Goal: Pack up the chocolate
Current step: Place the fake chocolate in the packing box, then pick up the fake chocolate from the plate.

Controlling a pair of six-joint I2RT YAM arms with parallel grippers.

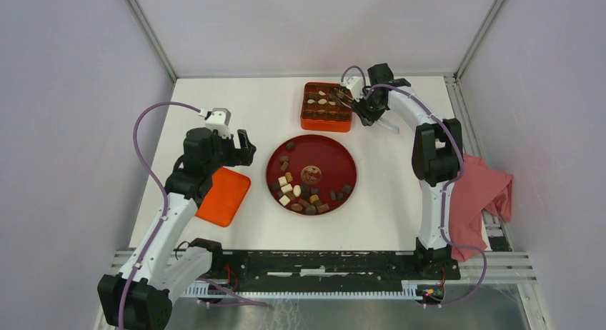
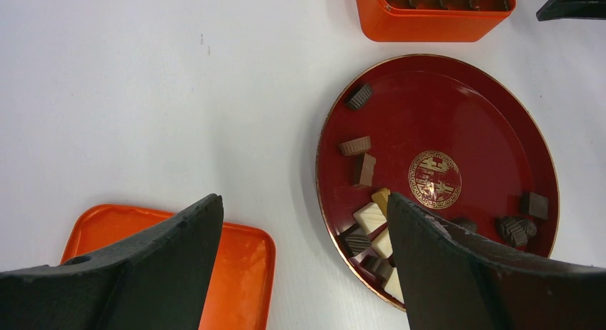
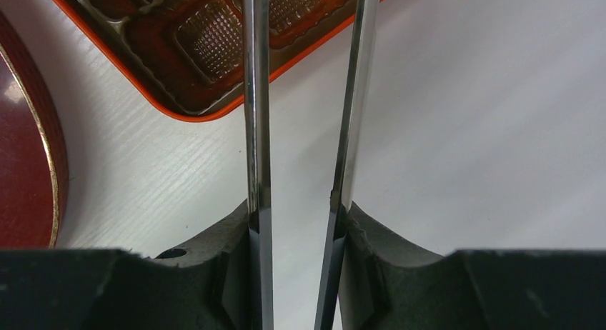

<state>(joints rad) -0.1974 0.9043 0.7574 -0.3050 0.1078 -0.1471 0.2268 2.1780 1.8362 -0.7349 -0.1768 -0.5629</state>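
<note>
White worktop [image 1: 250, 101] between pale walls, with open surface along the far-left side and in front of the plate. Most of the chocolate [image 1: 294, 193] lies loose on the near-left part of the red plate [image 1: 336, 153] at the centre. More pieces sit in cells of the orange box [image 1: 326, 125] just beyond it, too small from above to count. My left jaws hang released and wide above bare worktop, between the orange lid [image 1: 224, 198] and the plate's left rim, nothing between them; in my wrist view their bulk hides the plate's near edge. My right jaws reach over the box's right side: the two thin arms of the metal tongs they hold run parallel with a gap, but their tips are cut off at the top of the wrist view and blurred from above, so I cannot tell whether they grip a piece. A pink cloth [image 1: 486, 194] hangs over the worktop's right edge beside my right arm.
</note>
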